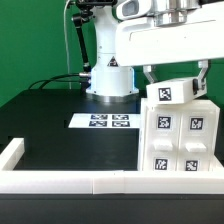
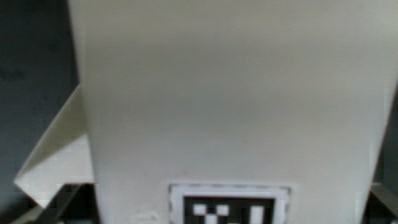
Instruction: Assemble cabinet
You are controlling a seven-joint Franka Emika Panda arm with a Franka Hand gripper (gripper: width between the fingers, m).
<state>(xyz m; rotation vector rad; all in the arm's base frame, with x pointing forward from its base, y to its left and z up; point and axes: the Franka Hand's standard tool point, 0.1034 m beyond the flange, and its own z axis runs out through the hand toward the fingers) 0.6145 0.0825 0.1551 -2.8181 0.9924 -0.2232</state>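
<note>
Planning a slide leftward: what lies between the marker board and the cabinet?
Exterior view: only bare black table between the marker board and the cabinet.

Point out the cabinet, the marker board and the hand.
cabinet [image 1: 180,135], exterior view, on its tagged front face.
marker board [image 1: 105,122], exterior view, on the middle of the flat strip.
hand [image 1: 175,72], exterior view, midway between the fingertips above the cabinet.

place: robot lab | evidence: marker board, black table with white rim
</note>
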